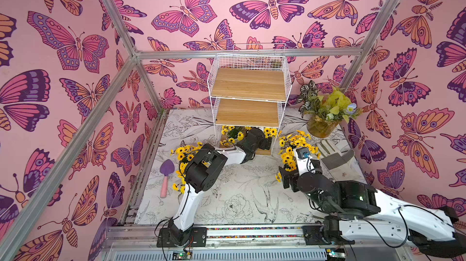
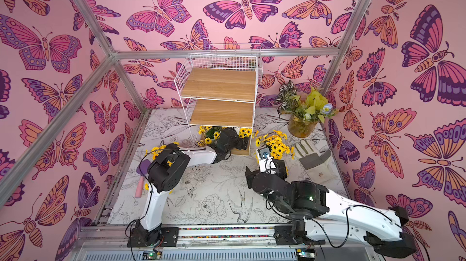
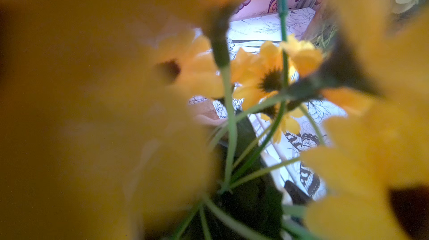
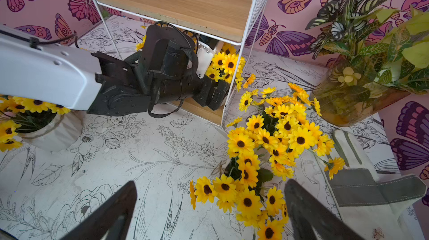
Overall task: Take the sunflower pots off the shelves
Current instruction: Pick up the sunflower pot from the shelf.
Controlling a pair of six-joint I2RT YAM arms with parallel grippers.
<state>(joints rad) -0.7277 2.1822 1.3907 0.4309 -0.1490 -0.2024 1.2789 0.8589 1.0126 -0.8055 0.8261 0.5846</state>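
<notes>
In both top views the shelves [image 1: 248,83] show two bare upper boards, so what is left for me sits on the bottom tier, where sunflower pots [image 1: 233,133] crowd under the middle board. My left arm [image 1: 227,155] lies low and flat, I judge so that it can slip beneath that board, and its fingers show beyond the wrist. On the table [image 1: 239,179] stand a near cluster [image 1: 182,153] by my left elbow and a far cluster [image 1: 297,143] by my right wrist. Both are off to the sides of the rack's front, which keeps the way in open. In the left wrist view, blurred yellow petals [image 3: 271,74] press against the lens because I am deep among the blooms, and I cannot tell whether those fingers are wide or closed. In the right wrist view my left gripper [image 4: 216,95] sits at the tier's front corner beside the wire post, just by a shelved bunch [image 4: 226,64], but nothing shows how its jaws stand. My right gripper [image 4: 211,184] is spread wide and empty, hanging well above the table, with blooms of the far cluster between its fingers. The glove [image 4: 362,185] and the amber vase [image 4: 352,97] stand beyond those flowers, not mine to move.
</notes>
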